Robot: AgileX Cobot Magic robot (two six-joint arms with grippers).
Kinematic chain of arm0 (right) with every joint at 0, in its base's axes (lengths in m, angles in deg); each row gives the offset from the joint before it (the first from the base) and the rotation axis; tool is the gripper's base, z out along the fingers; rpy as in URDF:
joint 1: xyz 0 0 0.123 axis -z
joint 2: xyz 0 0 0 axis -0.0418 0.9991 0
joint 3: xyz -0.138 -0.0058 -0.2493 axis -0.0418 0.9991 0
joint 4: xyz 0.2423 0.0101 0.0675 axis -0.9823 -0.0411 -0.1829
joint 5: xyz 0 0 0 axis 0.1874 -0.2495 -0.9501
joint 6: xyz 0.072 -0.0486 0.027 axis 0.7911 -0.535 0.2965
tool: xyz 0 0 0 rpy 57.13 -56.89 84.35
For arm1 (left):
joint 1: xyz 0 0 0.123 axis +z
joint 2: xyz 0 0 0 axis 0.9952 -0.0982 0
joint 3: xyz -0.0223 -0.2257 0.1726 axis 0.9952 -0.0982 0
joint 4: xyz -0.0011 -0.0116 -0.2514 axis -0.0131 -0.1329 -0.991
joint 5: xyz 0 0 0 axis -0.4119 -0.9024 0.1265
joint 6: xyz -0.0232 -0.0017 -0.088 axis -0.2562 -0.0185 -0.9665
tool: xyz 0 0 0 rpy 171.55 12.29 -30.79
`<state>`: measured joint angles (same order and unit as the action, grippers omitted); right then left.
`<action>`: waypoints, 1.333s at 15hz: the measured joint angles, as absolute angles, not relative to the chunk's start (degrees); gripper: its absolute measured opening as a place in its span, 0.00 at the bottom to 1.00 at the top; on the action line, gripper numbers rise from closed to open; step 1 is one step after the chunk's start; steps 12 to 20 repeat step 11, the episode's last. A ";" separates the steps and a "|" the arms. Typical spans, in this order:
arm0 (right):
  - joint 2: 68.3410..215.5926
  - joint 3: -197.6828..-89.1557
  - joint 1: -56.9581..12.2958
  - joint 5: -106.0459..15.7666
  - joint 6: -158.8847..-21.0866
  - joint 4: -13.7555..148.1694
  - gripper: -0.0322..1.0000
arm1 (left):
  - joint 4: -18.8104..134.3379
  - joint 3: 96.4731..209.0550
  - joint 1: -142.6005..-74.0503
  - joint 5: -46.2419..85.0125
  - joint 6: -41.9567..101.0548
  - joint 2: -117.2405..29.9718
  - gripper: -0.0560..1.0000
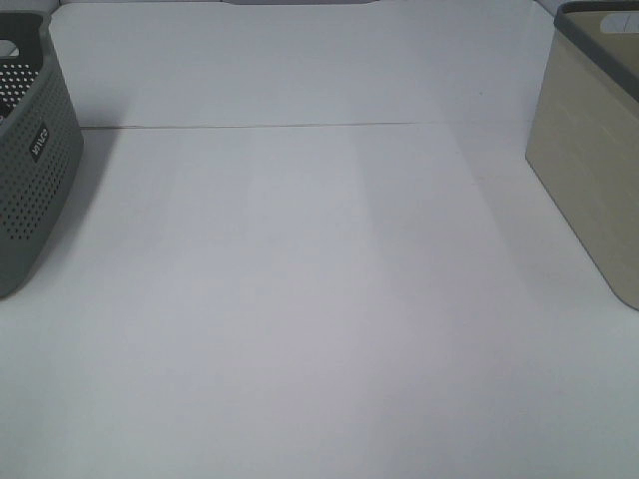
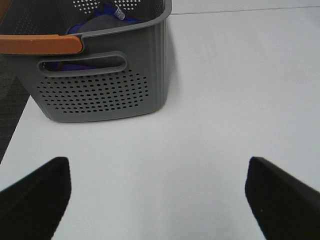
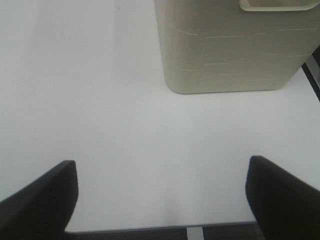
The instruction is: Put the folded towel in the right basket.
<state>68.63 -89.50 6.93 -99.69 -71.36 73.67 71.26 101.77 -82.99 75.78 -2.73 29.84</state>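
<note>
My left gripper (image 2: 157, 192) has its jaws spread wide apart, the two dark fingers (image 2: 35, 197) at either edge of my left wrist view with nothing between them but bare white table (image 1: 300, 299), and they touch nothing. Same story on the other side: my right gripper (image 3: 160, 197) is parted just as wide, empty, hanging over the table near its front edge. Taking the grey perforated basket (image 2: 100, 85) as my landmark, my left gripper hangs just in front of its handle side, apart from it. Inside that grey basket I can see cloth, grey with bright blue edging and a small tag: the towel (image 2: 102, 22), as far as I can tell, bunched low against the far wall, partly hidden behind the rim and showing again through the handle slot. An orange strip (image 2: 37, 44) lies across the basket's near rim. From the high camera the grey basket sits at one side of the table, and well apart from it, clear across the open white surface, stands the beige basket (image 1: 589, 150) with a dark rim. My right gripper faces that beige basket's rounded corner, not touching it.
</note>
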 joint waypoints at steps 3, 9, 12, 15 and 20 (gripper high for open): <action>68.63 -89.50 6.93 -99.69 -71.36 73.67 0.88 | 71.26 101.77 -82.99 75.78 -2.73 29.84 0.89; 68.63 -89.50 6.93 -99.69 -71.36 73.67 0.88 | 71.26 101.77 -82.99 75.78 -2.73 29.84 0.89; 68.63 -89.50 6.93 -99.69 -71.36 73.67 0.88 | 71.26 101.77 -82.99 75.78 -2.73 29.84 0.89; 68.63 -89.50 6.93 -99.69 -71.36 73.67 0.88 | 71.26 101.77 -82.99 75.78 -2.73 29.84 0.89; 68.63 -89.50 6.93 -99.69 -71.36 73.67 0.88 | 71.26 101.77 -82.99 75.78 -2.73 29.84 0.89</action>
